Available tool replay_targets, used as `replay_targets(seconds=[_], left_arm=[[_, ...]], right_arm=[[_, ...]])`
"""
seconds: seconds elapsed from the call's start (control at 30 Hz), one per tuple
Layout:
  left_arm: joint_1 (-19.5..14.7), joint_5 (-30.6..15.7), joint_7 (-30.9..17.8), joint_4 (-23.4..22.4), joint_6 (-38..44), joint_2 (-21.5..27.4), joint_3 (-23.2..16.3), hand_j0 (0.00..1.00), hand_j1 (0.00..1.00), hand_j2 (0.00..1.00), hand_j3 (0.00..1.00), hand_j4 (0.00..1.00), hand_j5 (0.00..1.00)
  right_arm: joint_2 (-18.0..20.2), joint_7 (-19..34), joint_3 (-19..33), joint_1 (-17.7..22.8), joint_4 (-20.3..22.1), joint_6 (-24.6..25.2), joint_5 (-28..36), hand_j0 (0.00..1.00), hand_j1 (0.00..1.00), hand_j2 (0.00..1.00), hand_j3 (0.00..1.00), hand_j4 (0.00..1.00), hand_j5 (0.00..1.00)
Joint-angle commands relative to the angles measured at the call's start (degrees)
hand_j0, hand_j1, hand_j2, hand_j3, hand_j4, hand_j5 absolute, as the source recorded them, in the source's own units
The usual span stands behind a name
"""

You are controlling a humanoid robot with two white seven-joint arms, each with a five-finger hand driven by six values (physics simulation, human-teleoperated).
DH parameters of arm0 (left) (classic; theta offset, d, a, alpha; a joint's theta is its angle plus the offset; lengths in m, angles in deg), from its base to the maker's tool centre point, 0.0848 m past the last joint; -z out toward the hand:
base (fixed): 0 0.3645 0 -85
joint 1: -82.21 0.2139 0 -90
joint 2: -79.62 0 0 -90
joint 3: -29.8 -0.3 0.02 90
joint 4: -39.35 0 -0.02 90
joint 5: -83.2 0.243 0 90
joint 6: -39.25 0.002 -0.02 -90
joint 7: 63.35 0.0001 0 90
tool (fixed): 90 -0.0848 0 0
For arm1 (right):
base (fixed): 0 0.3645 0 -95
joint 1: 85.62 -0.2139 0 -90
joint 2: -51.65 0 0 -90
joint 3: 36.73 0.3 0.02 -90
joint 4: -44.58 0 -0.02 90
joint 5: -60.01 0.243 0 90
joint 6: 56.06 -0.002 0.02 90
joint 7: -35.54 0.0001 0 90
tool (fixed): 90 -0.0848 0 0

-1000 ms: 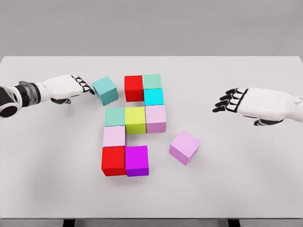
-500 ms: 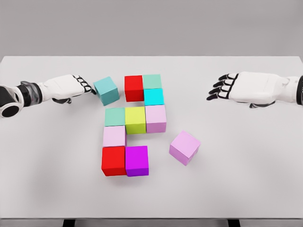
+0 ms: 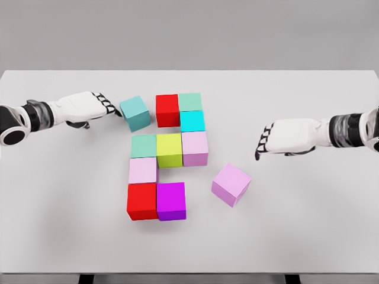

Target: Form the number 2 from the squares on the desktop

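Coloured cubes lie on the white table. A red cube, a pale green cube and a cyan cube form the top cluster. Below sit a mint cube, a yellow-green cube and a lilac cube. A pale pink cube, a red cube and a magenta cube close the bottom. A teal cube lies tilted at the upper left, my left hand touching its left side with flat fingers. A loose violet cube lies right of the shape; my right hand hovers open above and to its right.
The table's far edge runs behind the cubes, and its front edge lies near the bottom of the view.
My right hand has swung down and left toward the loose violet cube, its fingers now pointing downward. My left hand has nudged the teal cube slightly right.
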Motion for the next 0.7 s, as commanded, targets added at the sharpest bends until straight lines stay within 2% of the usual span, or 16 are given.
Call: replay_targets(seconds=[0.0, 0.2, 0.33, 0.57, 0.67], left_arm=[[0.0, -0.28, -0.04, -0.36, 0.03, 0.07, 0.06, 0.85, 0.85, 0.85, 0.85, 0.85, 0.85], [-0.7, 0.08, -0.04, -1.95, 0.03, -1.6, 0.06, 0.85, 0.85, 0.85, 0.85, 0.85, 0.85], [-0.7, 0.08, -0.13, -1.95, 0.03, -2.22, 0.06, 0.85, 0.85, 0.85, 0.85, 0.85, 0.85], [-0.79, 0.43, -0.13, -1.95, 0.03, -2.22, 0.06, 0.85, 0.85, 0.85, 0.85, 0.85, 0.85], [-1.23, 0.43, -0.13, -2.82, 0.03, -2.31, 0.06, 0.85, 0.85, 0.85, 0.85, 0.85, 0.85]], right_arm=[[-0.79, -0.01, -0.17, 0.0, 0.03, 0.13, -0.41, 0.65, 0.65, 0.65, 0.65, 0.65, 0.65], [-2.72, -0.01, -0.08, 0.0, 0.03, 0.13, -1.21, 0.65, 0.65, 0.65, 0.65, 0.65, 0.65], [-2.28, -0.01, -0.17, 0.17, 5.04, 0.13, -1.38, 0.65, 0.65, 0.65, 0.65, 0.65, 0.65], [-3.6, -0.01, -0.25, 0.53, 4.51, 0.13, -2.09, 0.65, 0.65, 0.65, 0.65, 0.65, 0.65], [-5.01, -0.01, -0.17, 0.53, 1.88, 0.13, -2.44, 0.64, 0.64, 0.64, 0.64, 0.64, 0.64]])
